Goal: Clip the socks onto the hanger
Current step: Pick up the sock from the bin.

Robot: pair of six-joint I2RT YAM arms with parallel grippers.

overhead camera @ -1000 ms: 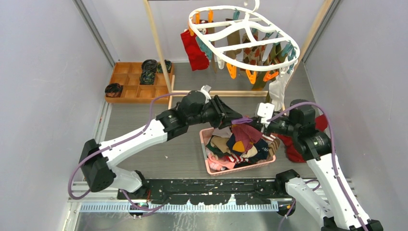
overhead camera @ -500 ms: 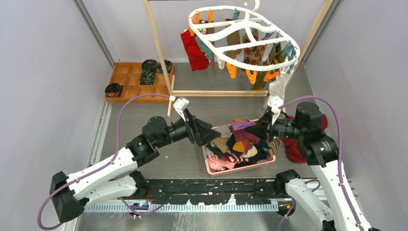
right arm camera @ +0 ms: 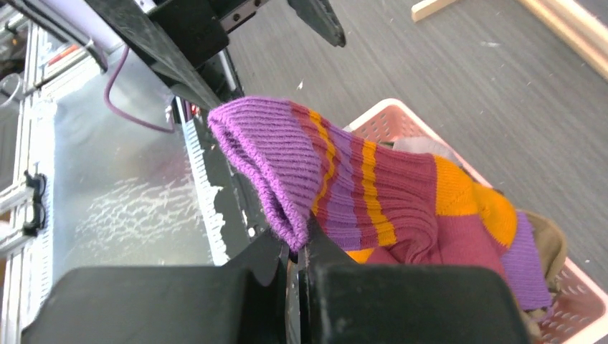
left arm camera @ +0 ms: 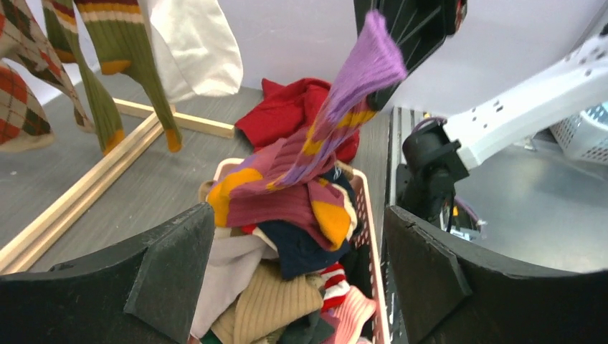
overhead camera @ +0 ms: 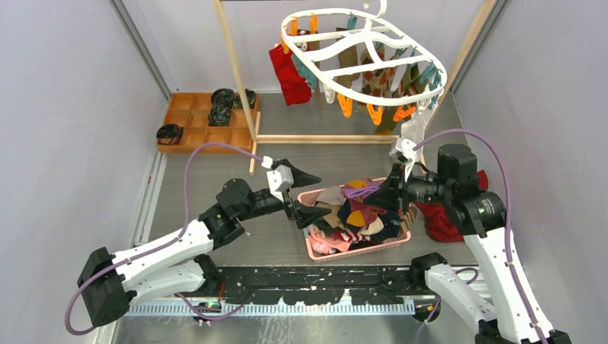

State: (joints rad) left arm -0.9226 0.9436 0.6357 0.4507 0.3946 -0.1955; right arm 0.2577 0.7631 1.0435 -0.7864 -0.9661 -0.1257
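Striped sock (right arm camera: 344,179) clamped in R pincer (right arm camera: 295,252).

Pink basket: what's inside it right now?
A heap of mixed socks; the purple striped sock on top is pinched by the right end effector. Lower socks and the floor of the basket are covered.

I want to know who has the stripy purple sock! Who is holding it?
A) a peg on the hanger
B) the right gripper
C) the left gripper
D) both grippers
B: the right gripper is shut on the cuff of the purple sock, and the left gripper is wide open and holds nothing.
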